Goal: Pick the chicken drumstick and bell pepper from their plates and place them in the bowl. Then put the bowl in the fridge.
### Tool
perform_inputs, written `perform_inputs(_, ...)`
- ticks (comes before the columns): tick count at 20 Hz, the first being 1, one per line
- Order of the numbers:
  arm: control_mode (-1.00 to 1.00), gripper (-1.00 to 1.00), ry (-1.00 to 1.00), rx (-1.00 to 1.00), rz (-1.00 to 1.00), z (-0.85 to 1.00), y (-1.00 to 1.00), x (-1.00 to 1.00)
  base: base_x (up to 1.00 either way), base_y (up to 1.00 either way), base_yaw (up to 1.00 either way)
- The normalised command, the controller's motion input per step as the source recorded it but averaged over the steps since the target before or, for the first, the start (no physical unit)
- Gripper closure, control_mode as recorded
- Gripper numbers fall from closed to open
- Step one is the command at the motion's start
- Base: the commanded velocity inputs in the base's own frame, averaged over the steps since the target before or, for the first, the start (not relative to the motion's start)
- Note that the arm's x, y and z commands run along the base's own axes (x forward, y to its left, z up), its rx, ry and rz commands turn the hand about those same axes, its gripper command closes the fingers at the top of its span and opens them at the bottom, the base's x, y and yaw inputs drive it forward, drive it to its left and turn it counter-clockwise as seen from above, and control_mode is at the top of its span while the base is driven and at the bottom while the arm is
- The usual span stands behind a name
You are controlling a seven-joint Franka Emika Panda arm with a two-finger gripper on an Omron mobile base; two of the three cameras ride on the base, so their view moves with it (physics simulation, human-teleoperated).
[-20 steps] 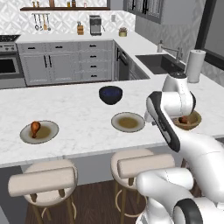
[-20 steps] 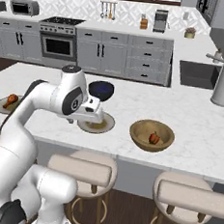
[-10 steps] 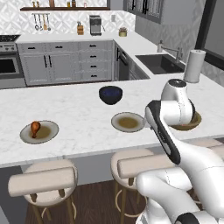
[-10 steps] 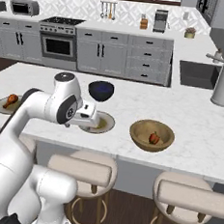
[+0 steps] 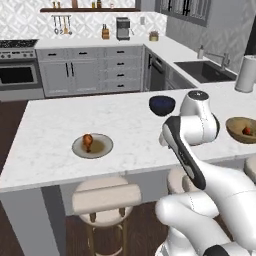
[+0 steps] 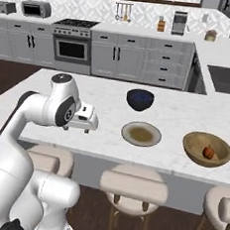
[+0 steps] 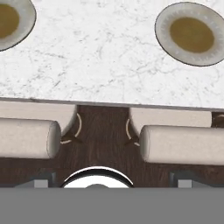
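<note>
Chicken drumstick [image 5: 88, 141] lies on a grey-tan plate [image 5: 92, 146] on the white marble island counter [image 5: 55, 125], seen in the left base view, well to the left of the arm. That same view shows the dark blue bowl [image 5: 162, 104] farther back and, at the right edge, the wooden bowl [image 5: 242, 129] with the red bell pepper [image 5: 247, 131] inside it.

From the right base view the second plate [image 6: 141, 133] comes into sight, bare, lying between the blue bowl [image 6: 140, 99] and the wooden bowl [image 6: 207, 149], where the pepper [image 6: 209, 152] rests. The gripper [image 6: 90, 125] hangs off the arm's white hand above the counter's near edge, left of that bare plate; its jaws cannot be made out there.

Looking down, the hand view catches the bare plate [image 7: 191, 34] at upper right, part of another plate [image 7: 13, 19] at upper left, and two padded stools [image 7: 175, 144] below the counter edge over dark wood floor. The finger tips sit far apart at the lower corners, holding nothing.
</note>
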Motion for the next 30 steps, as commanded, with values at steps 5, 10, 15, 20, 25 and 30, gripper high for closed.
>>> perform_inputs(5, 1.0, -1.0, 0.0, 0.0, 0.0, 0.0, 0.0, 0.0, 0.0, 1.0, -0.04)
perform_inputs(10, 1.0, -1.0, 0.0, 0.0, 0.0, 0.0, 0.0, 0.0, 0.08, 0.95, -0.03)
perform_inputs(15, 1.0, -1.0, 0.0, 0.0, 0.0, 0.0, 0.0, 0.0, 0.16, 0.21, -0.02)
perform_inputs(20, 1.0, -1.0, 0.0, 0.0, 0.0, 0.0, 0.0, 0.0, 0.68, 0.0, 0.0)
perform_inputs(25, 1.0, -1.0, 0.0, 0.0, 0.0, 0.0, 0.0, 0.0, 0.76, 0.0, 0.0)
perform_inputs(30, 1.0, -1.0, 0.0, 0.0, 0.0, 0.0, 0.0, 0.0, 0.53, 0.0, 0.0)
